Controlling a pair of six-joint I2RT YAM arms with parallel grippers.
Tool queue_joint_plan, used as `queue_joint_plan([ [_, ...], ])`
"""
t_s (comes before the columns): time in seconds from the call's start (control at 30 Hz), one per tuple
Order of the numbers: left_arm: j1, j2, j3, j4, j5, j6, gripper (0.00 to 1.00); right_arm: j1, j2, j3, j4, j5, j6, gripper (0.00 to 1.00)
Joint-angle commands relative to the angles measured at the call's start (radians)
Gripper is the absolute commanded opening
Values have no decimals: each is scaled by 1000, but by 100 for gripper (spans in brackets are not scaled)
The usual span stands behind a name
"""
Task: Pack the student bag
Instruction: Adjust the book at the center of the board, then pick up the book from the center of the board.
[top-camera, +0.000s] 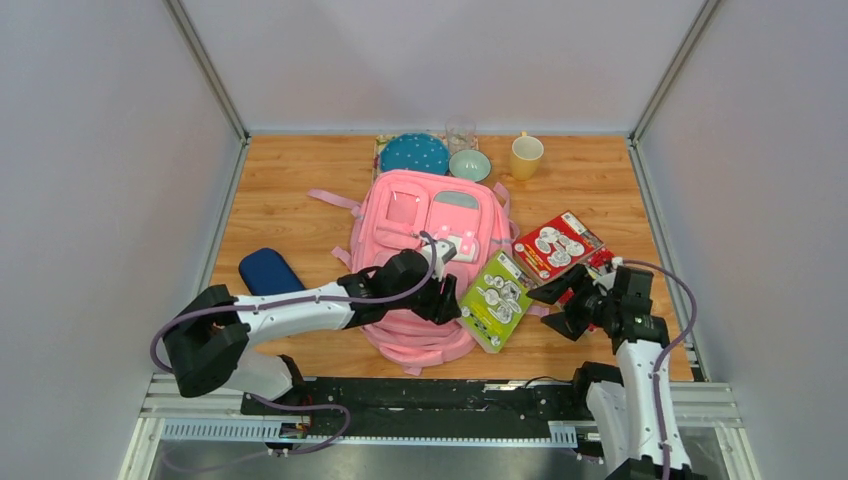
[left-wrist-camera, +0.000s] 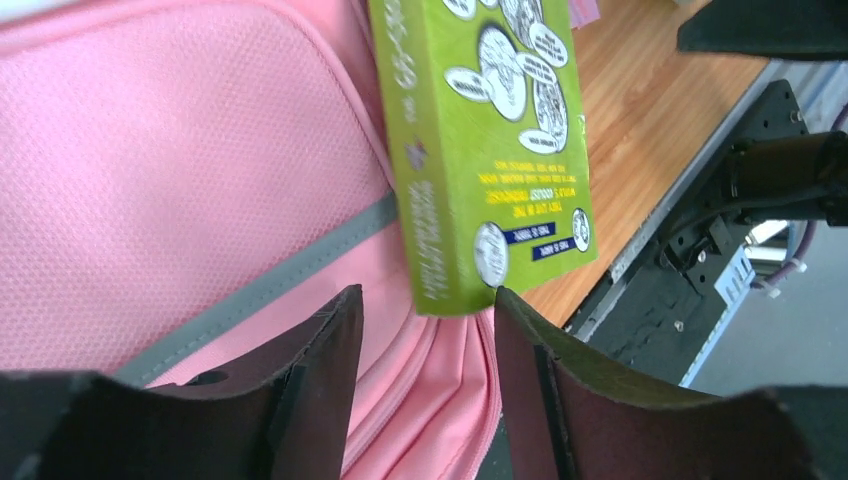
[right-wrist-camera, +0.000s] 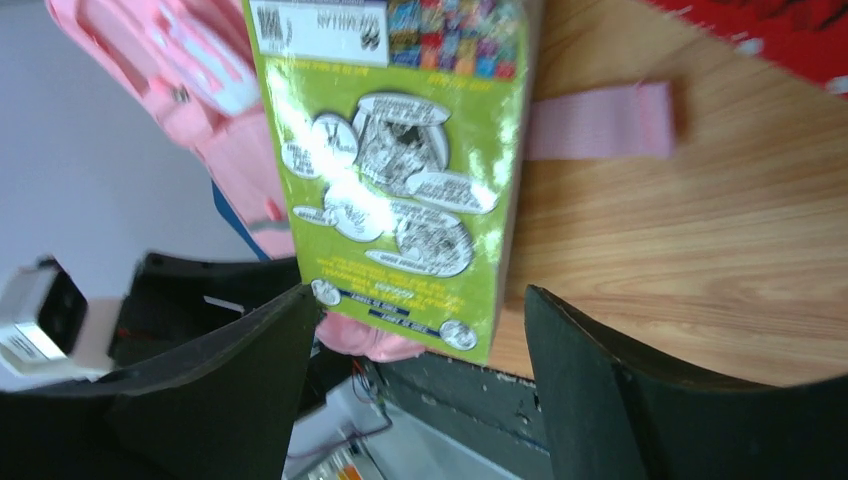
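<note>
The student bag (left-wrist-camera: 180, 160) is matt pink cloth with a fine mesh-like weave, edged with smooth grey trim (left-wrist-camera: 300, 270); its strap (right-wrist-camera: 600, 120) is ribbed webbing. The green book (right-wrist-camera: 400, 180) has a glossy cover showing glare. The table (right-wrist-camera: 680, 240) is grained wood. The left gripper (left-wrist-camera: 428, 310) has matt black fingers (left-wrist-camera: 325, 370).

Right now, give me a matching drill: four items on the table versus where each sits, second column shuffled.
1 green book
2 red book
3 navy pouch
4 yellow mug

A far edge of the table
B on the wood, left of the pink bag
C against the pink bag's right edge
D right of the pink bag, beyond the green book

Pairs: 1-C, 2-D, 3-B, 4-A
</note>
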Motion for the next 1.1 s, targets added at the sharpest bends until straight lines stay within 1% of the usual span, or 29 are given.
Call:
queue_joint_plan([
  [0.0,4,31,96,-12,-26,35,64,174,71,5,148,88,86,79],
  [0.03,4,37,116,-36,-25,38,66,226,85,-1,163,109,105,79],
  [0.07,4,41,125,-47,-23,43,67,244,105,-10,185,119,117,80],
  [0.1,4,46,136,-50,-17,54,70,253,114,-22,232,111,129,80],
  [0.17,4,74,171,-67,-10,63,71,261,131,-45,257,113,146,80],
  [0.2,4,86,182,-73,1,70,72,261,143,-50,251,139,143,80],
  [0.27,4,130,217,-96,23,74,72,262,151,-65,257,154,128,80],
  [0.4,4,215,244,-89,104,60,72,264,189,-93,283,174,122,80],
  [0.67,4,296,251,-57,154,31,72,268,298,-139,416,133,116,80],
  [0.7,4,310,256,-53,179,29,72,300,308,-139,426,127,116,80],
  [0.73,4,318,261,-47,194,26,72,305,315,-139,438,120,114,80],
  [0.83,4,339,267,-23,260,14,65,325,341,-136,472,114,123,80],
  [0.87,4,341,265,-23,277,5,59,331,350,-137,492,111,126,80],
  [0.93,4,339,259,22,306,-6,53,343,360,-134,501,113,132,79],
  [0.97,4,339,258,31,319,-12,47,345,364,-134,516,108,132,78],
  [1.07,4,348,270,51,385,-20,42,350,372,-139,536,90,136,76],
])
